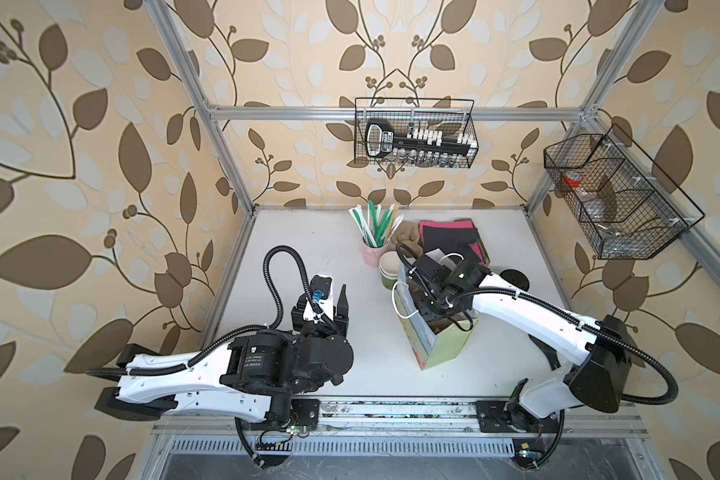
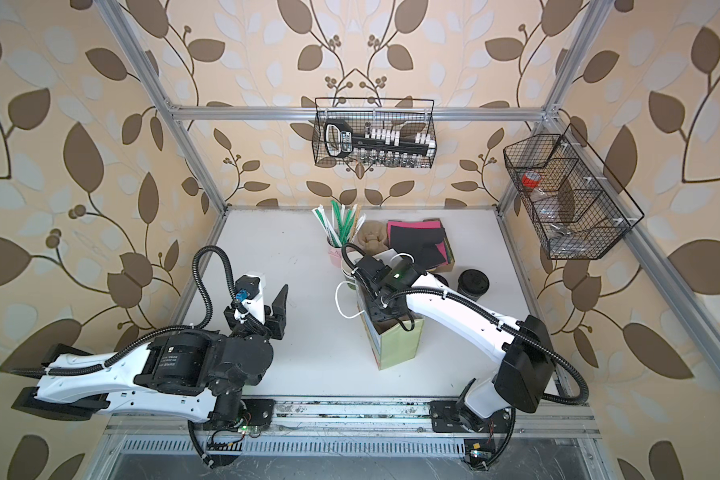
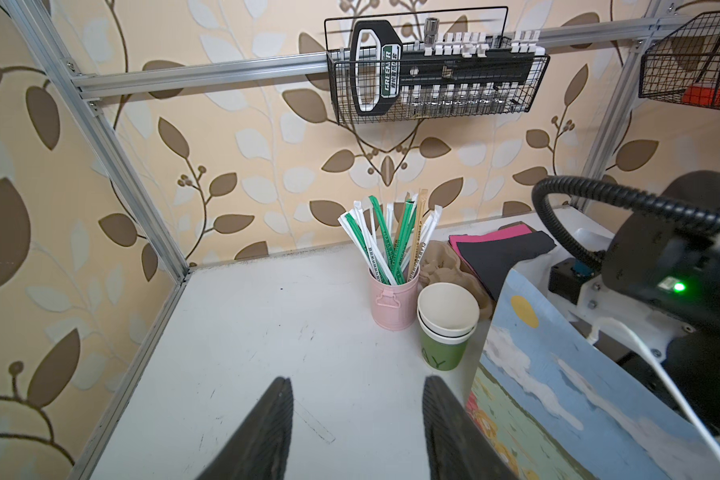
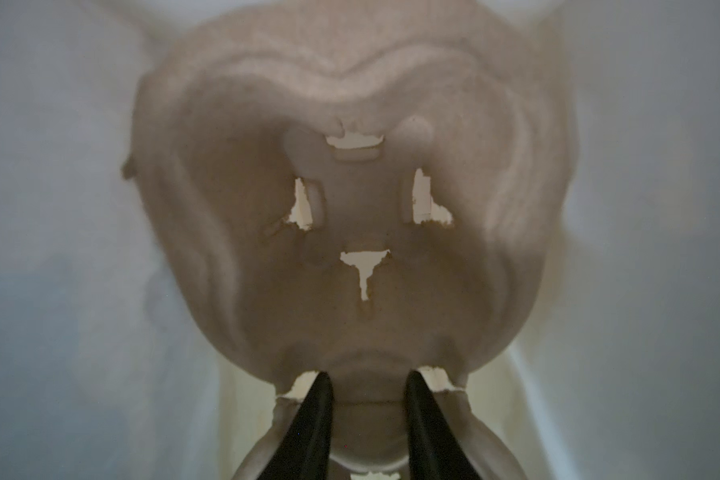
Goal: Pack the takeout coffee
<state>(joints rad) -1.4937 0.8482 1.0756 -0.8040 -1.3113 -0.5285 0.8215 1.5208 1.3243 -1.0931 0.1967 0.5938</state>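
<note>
Two arms: left end effector (image 3: 357, 380) open, empty, left of bag (image 1: 445, 345); right end effector (image 4: 368, 374) inside bag, straddling pulp carrier (image 4: 350, 208), grip unclear.

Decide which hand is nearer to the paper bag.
Right. The right hand is down inside the paper bag, closed on a cup carrier there. The left hand, open and empty, hovers over bare table to the bag's left, apart from it.
</note>
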